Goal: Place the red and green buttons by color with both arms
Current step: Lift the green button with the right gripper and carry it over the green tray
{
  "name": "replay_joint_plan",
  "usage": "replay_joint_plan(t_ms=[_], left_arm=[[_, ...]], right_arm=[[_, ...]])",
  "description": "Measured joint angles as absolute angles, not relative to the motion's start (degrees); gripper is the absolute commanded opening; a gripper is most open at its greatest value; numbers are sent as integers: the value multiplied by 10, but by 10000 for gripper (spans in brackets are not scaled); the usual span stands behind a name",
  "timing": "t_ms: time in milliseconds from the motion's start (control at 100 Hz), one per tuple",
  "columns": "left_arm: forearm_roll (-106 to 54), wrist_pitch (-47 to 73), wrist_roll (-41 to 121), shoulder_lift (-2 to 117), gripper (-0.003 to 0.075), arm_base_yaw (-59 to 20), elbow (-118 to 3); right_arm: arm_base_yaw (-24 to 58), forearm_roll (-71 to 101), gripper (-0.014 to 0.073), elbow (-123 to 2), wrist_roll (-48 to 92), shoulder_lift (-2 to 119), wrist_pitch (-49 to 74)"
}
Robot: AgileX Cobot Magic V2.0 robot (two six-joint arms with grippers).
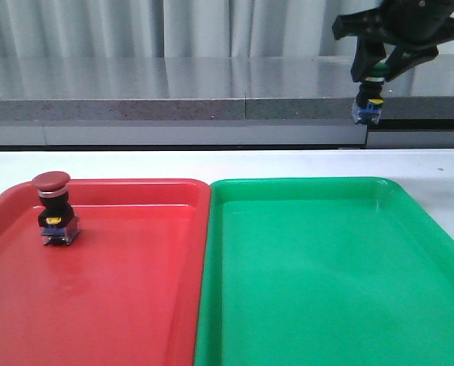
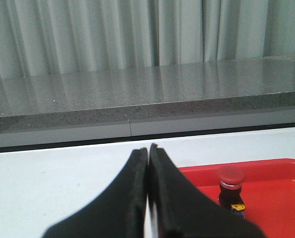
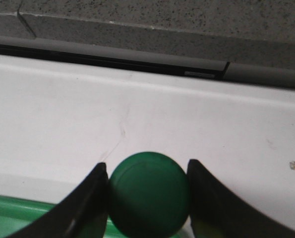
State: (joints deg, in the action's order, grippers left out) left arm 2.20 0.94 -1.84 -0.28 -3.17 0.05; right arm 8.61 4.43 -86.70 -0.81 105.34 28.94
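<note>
Fingers of the right gripper (image 3: 147,198) clamp the green button (image 3: 148,200) by its cap, body hanging below, high in the air beyond the far right corner of the green tray (image 1: 318,290). A good placement would, I judge, bring it in over bare tray floor and lower it upright before letting go, so it lands on its base. The left gripper (image 2: 148,198) is closed on nothing, while the red button (image 1: 54,210) stands upright near the red tray's (image 1: 120,305) far left corner.

Bright even light, glossy glare on trays (image 1: 173,229), near pincer fingers (image 2: 137,198) blurred
</note>
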Motion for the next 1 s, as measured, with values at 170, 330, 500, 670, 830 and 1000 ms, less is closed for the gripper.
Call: replay_joint_plan(t_ms=[170,330,500,670,830,1000], left_arm=[[22,9,-18,-3,-19,-32,1],[22,9,-18,-3,-19,-32,1],[22,9,-18,-3,-19,-32,1],[22,9,-18,-3,-19,-32,1],[22,9,-18,-3,-19,-32,1],[22,9,-18,-3,-19,-32,1]], right_arm=[[103,42,205,-856,-8,1021,310],[129,40,205,-810,-8,994,299],[158,40,205,-739,-17,967,271],[184,40,205,-671,-36,952,232],[196,40,205,-614,-50,951,187],[197,40,205,-576,-58,951,157]])
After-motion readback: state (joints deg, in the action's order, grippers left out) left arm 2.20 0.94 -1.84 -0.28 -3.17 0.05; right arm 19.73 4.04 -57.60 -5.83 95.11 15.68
